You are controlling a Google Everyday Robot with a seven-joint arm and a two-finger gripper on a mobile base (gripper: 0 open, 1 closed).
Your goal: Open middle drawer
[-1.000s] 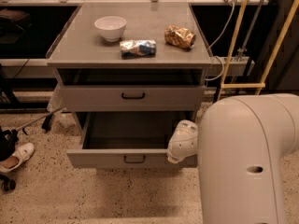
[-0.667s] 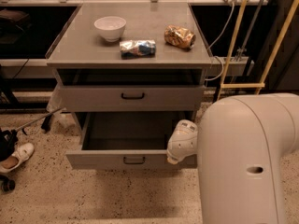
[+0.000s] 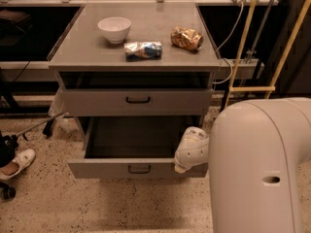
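Speckled stone flooring [image 3: 48,208] surrounds a grey metal cabinet whose flat counter [image 3: 82,55] carries three items. A round white bowl [image 3: 114,29] sits toward the rear left corner, a blue and silver snack packet [image 3: 143,50] lies near the middle of the front edge, and a crumpled brown-gold snack bag [image 3: 186,38] lies toward the right edge. Beneath the counter, the taller-fronted upper grey drawer [image 3: 92,102] sits close to flush. The wide grey metal middle drawer [image 3: 97,169] stands pulled well out below it, and I judge the opening essentially achieved. My white-cased gripper [image 3: 190,150] is at the drawer's front right corner, touching or just beside the front panel. It is closed, but I cannot tell whether it has hold of anything. I judge the drawer rigid, moderately heavy and running on slides, with smooth, slippery sheet faces. The small black loop handle [image 3: 139,169] at the centre of the front is the sound place to take hold, pulling straight to avoid racking.
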